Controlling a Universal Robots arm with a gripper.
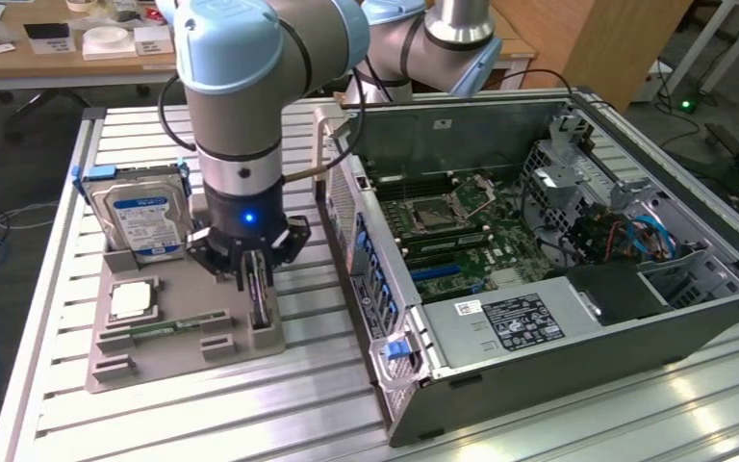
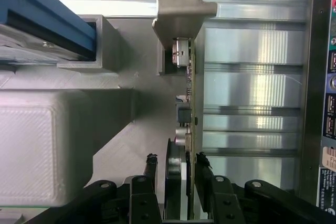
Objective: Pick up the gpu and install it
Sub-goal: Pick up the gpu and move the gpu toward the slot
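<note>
The end effector [image 1: 257, 289] is seen lowered straight down onto the printed tray [image 1: 165, 364], its jaws set part-way apart and placed on both sides of the gpu [image 1: 263, 313]. In the wrist view the end effector [image 2: 176, 163] is shown straddling the card: one fingertip [image 2: 202, 162] lies against the brownish-green board, while the other is separated from the black fan shroud by a thin slit. No firm grip is judged to have been made, so the jaws are taken as open and narrow.

The gpu [image 2: 192, 93] is stood on its long edge in a slot of the tray, directly between the fingertips, with its metal end bracket [image 2: 178, 3] at the far end from them. This upright seating is judged to be deliberate, since both flat faces are thereby offered to a grasp from above.

On the same tray, at the exterior view's left of the card, a memory stick [image 1: 170, 327] and a processor [image 1: 132, 300] are laid in their own recesses, and a hard drive [image 1: 139, 217] is propped upright behind them.

At the exterior view's right, just beside the tray, the open computer case [image 1: 537, 241] is laid on the bench [image 1: 293, 409] with its motherboard exposed upward.
</note>
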